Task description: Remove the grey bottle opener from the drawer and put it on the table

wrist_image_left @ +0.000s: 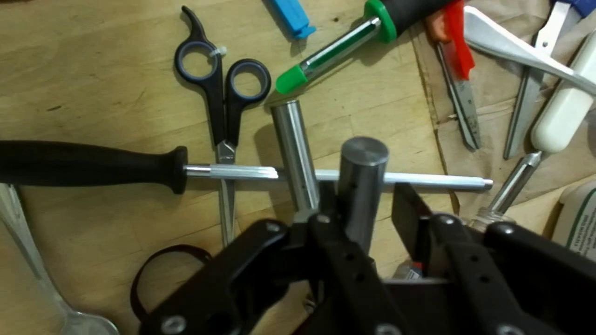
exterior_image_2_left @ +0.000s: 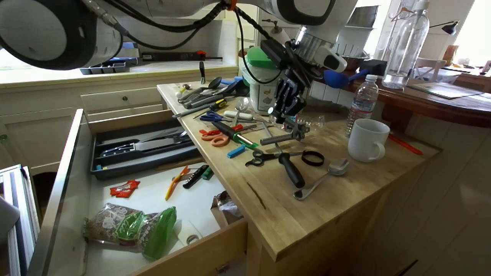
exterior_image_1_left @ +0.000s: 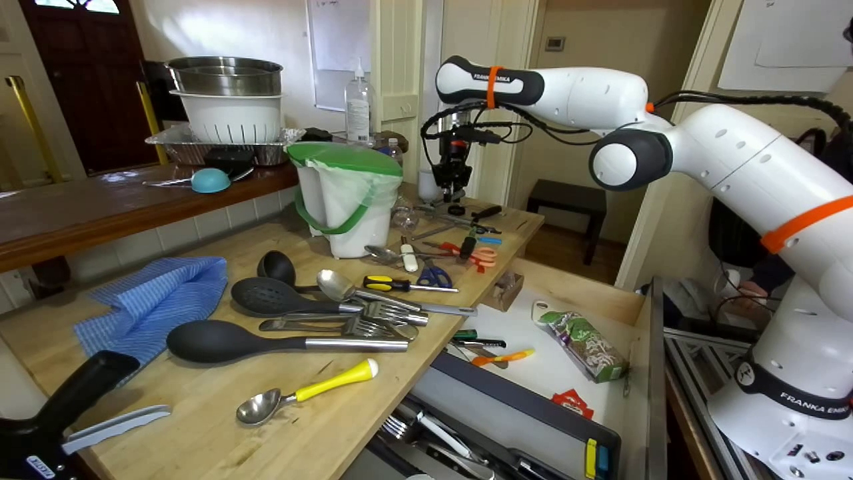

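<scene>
Opener (wrist_image_left: 359, 186), perhaps, partly hidden by tool (wrist_image_left: 365, 197).

In exterior view: drawer (exterior_image_2_left: 153, 197) lower left, bag (exterior_image_2_left: 130, 230) inside; tabletop (exterior_image_2_left: 291, 211) right of drawer; mug (exterior_image_2_left: 363, 140) on tabletop, bottle (exterior_image_2_left: 361, 101) behind.

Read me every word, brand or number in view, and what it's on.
"FRANKA EMIKA": arm panel, partly crossed by an orange band.
"FRANKA EMI…": base collar, end cut off.
Too small or blurred to read: labels on the pump bottle, water bottle, bin, black-handled tool and the wrist view's white object; writing on the whiteboard and wall sheet.
</scene>
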Motion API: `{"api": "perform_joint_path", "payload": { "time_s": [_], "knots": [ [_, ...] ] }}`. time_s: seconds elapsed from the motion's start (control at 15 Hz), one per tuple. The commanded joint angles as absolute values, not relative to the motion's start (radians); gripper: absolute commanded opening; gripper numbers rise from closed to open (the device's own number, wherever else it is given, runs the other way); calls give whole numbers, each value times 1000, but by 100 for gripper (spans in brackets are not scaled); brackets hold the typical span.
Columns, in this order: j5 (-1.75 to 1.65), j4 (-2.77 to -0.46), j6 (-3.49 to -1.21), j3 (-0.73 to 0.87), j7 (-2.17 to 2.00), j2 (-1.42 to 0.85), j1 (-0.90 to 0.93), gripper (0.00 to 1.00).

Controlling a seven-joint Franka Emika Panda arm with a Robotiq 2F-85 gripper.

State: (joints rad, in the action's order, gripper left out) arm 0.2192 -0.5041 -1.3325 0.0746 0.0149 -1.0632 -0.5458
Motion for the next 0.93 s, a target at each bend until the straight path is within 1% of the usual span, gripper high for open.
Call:
{"api": "perform_joint_path", "payload": {
  "time_s": [0.0,0.13,0.2,0.27,0.33,0.67,0.73,0.87],
  "knots": [
    [212,-392,-1285,48,8,-1125,-560,70],
    [207,-372,-1281,44,11,-1124,-561,84],
    [204,-397,-1292,42,14,-1100,-560,92],
    [195,-465,-1321,46,18,-1046,-554,98],
    [195,-458,-1318,44,21,-1034,-556,100],
    [19,-446,-1275,144,-2,-898,-490,100],
    [70,-462,-1325,99,13,-935,-520,100],
    [63,-469,-1322,101,13,-899,-513,99]
  ]
}}
